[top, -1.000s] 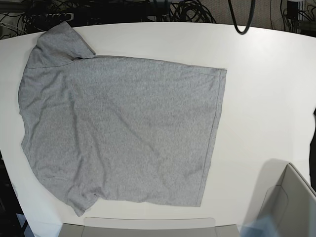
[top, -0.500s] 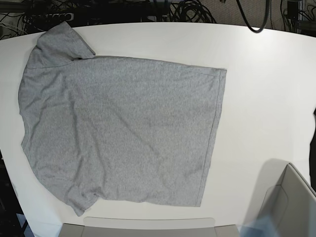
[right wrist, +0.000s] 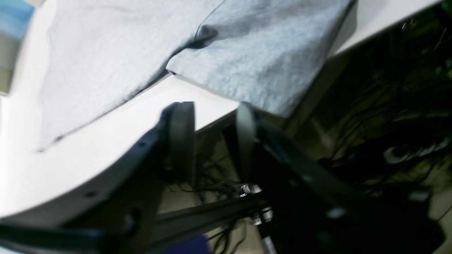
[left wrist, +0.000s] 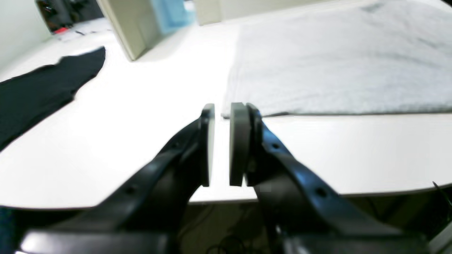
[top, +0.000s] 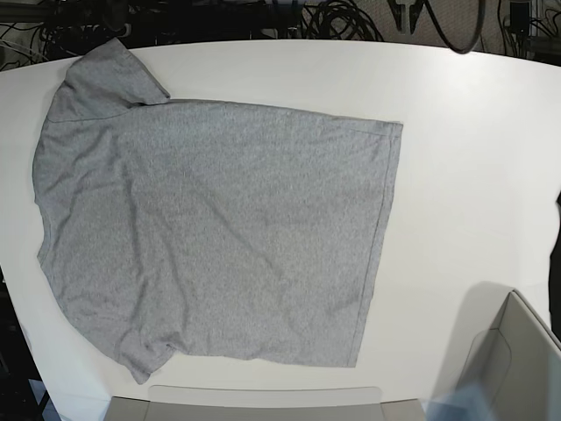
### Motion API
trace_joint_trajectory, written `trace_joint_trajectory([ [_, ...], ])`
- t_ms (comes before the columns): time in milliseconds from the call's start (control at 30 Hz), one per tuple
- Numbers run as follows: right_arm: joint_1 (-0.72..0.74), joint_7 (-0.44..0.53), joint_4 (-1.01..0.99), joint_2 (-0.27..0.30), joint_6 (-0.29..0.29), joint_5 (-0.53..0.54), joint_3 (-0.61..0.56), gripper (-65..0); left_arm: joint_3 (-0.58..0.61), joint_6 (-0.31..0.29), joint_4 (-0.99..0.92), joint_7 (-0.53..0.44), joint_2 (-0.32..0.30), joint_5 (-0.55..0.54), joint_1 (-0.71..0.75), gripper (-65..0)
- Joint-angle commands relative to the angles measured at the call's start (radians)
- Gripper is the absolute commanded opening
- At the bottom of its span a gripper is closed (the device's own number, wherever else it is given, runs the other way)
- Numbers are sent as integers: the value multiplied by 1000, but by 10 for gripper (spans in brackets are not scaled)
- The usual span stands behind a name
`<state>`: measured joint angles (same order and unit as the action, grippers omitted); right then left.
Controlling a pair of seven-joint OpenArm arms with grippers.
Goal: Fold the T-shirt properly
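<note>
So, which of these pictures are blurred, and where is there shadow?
Base view: sharp, soft creases shading the T-shirt. Left wrist view: T-shirt and table washed out, background soft. Right wrist view: smeared throughout, dark under the table edge.

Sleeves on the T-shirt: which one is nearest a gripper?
The sleeve at the table edge above the cables, top left in the base view. The right gripper sits just before it; the other sleeve has none near.

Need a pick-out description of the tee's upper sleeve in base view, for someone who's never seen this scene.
Start at the white table; the grey T-shirt lies flat across its left half. Follow the shirt to the far-left corner: the sleeve sticks out there toward the cables. Unlike the near sleeve, it reaches the table's back edge.
</note>
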<state>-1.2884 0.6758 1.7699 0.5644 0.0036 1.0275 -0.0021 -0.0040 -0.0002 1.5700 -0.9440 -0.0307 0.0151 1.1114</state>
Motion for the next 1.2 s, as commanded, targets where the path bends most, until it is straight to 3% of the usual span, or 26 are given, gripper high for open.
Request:
trace_joint_trajectory([
  [0,-20,25,3,10,3,17,4,-409,-1,2,16,-19,-1,-8,20,-544],
  [367,-18,19,3,72,5,221,84,-408,2,2,16,43,-1,-8,9,-522],
  [633,-18,19,-43,214,6,451,96,-408,0,2,16,58,-1,-8,6,-522],
  [700,-18,19,-61,247,48,456,96,-408,2,2,16,64,-1,-8,6,-522],
  [800,-12,8,-94,268,160,456,95,-409,2,2,16,79,-1,-8,-4,-522],
  [900,37,-72,-138,283,240,456,101,-409,0,2,14,85,-1,-8,-14,-522],
  [1033,118,-173,-218,280,269,456,101,-409,5,2,14,85,-1,-8,-14,-522],
  [1167,209,-245,-282,239,272,456,101,-409,5,2,14,85,-1,-8,-14,-522],
])
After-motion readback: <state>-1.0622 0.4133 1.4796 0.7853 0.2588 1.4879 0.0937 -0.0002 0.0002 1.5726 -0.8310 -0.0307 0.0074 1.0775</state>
